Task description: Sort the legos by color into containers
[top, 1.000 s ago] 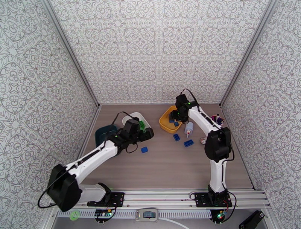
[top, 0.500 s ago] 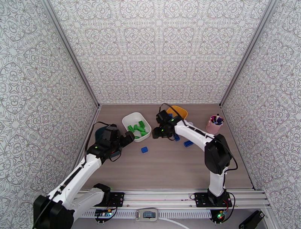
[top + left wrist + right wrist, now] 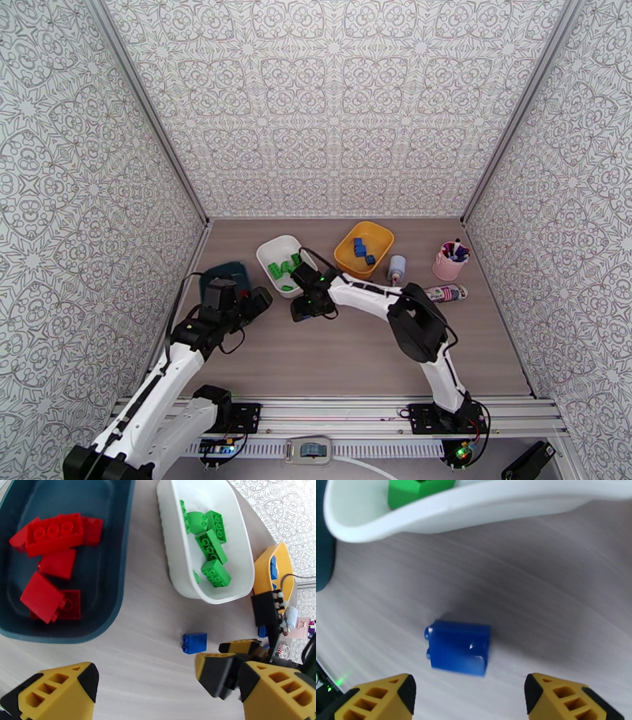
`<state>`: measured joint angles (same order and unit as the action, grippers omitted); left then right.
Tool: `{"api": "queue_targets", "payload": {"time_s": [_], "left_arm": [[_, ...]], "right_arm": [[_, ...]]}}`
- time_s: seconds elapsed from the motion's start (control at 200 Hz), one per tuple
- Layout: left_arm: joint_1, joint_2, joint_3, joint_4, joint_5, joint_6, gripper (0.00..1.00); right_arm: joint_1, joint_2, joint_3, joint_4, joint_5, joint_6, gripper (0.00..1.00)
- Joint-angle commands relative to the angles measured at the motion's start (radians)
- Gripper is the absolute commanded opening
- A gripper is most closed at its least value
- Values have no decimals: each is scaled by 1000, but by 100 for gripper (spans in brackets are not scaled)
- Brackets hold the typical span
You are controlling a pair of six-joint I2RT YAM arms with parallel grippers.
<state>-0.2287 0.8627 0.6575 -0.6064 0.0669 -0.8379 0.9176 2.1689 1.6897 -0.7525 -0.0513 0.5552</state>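
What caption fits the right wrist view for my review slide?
Right gripper, jaws open, hovers over a small blue studded plastic brick lying on the wood-grain table beside the white plastic tray.

R gripper (image 3: 470, 695) moved: yellow tray (image 3: 341, 259) to blue lego (image 3: 458, 651).

Top camera: high behind arm bases, looking down on table (image 3: 355, 355). Wrist cameras face down; right nearest. Both share blue brick (image 3: 458, 652), white tray (image 3: 221, 597).
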Motion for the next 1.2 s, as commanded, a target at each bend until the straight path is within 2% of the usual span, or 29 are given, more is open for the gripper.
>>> {"api": "queue_targets", "payload": {"time_s": [0.0,0.14,0.525,0.755,0.965,1.196], "left_arm": [[13,-22,-19,-19,27,-17,99],[12,-31,-28,-18,33,-19,100],[12,-39,-30,-23,35,-19,99],[12,-37,-30,-20,35,-19,99],[-11,-17,-28,-3,37,-25,100],[-123,70,-14,78,10,-57,99]], "right_arm": [[19,36,65,-26,58,19,77],[27,73,99,-42,92,20,76],[33,137,151,-65,138,15,67],[36,141,147,-59,139,18,56],[36,77,85,-33,144,26,48],[-8,-79,-76,32,131,42,46]]}}
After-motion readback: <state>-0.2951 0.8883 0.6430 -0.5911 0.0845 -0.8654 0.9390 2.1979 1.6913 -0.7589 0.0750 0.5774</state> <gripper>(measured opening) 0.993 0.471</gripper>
